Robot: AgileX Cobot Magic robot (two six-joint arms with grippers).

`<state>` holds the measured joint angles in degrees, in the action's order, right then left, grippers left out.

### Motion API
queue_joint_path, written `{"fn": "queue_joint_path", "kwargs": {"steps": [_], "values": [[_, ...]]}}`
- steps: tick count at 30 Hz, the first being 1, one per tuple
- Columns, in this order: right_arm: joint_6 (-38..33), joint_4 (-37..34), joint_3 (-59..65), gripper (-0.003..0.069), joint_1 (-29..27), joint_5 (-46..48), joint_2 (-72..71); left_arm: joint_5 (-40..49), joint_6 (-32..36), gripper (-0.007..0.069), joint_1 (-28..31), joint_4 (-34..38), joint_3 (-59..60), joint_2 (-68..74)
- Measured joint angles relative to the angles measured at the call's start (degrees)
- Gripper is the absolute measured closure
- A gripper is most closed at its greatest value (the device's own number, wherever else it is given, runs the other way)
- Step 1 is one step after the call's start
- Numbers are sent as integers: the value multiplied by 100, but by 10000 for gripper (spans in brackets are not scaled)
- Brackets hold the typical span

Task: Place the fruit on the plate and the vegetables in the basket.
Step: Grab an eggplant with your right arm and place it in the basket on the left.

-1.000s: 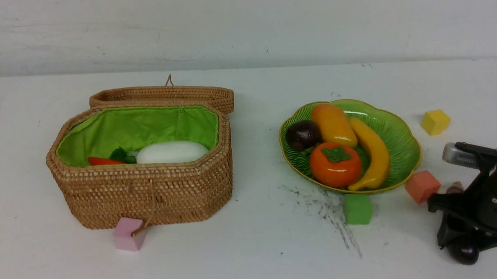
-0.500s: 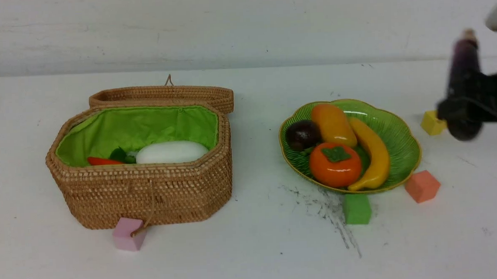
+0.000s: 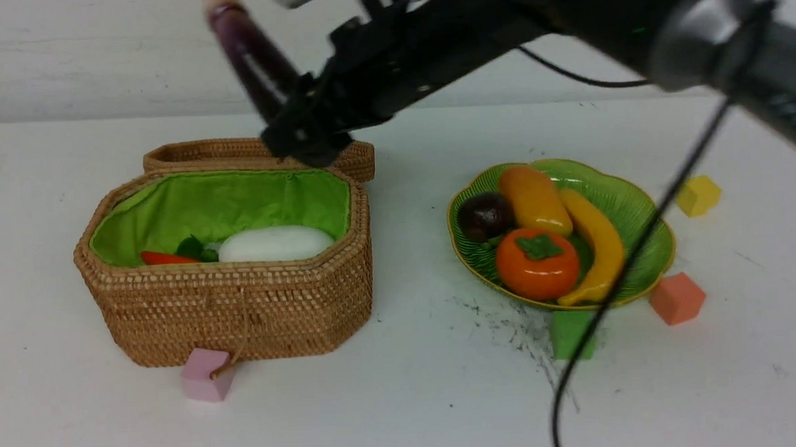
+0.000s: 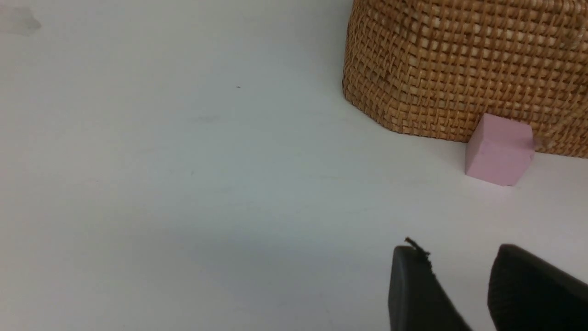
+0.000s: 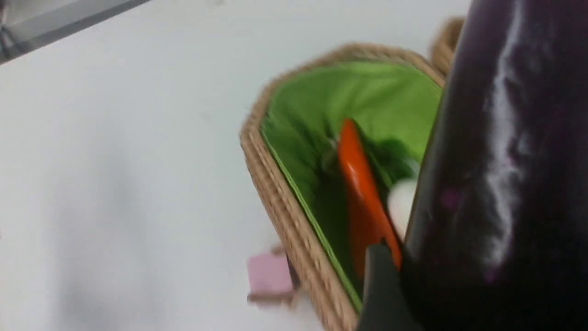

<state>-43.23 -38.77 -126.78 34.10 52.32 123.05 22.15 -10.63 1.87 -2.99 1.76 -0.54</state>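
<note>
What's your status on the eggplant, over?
Right gripper shut on eggplant, above the open basket. Left gripper empty, low beside basket. Radish and pepper already inside; drop path open.

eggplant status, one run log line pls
right gripper: holds eggplant | above open basket | left gripper: idle, empty | plate: four fruits

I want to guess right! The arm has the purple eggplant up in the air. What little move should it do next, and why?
Probably lower the eggplant into the open basket. The right gripper holds it above the basket's back rim, the lid is open, and the radish and pepper are already inside. The fruit already sits on the plate.
</note>
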Motion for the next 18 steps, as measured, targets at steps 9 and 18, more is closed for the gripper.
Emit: {"fn": "queue_joint_path", "kwargs": {"steps": [9,18], "values": [[-23,1265,-1891,242,447,727,1848,0,0,386,0,0,0,0],[72,1310,-1891,55,436,902,1676,0,0,386,0,0,0,0]]}}
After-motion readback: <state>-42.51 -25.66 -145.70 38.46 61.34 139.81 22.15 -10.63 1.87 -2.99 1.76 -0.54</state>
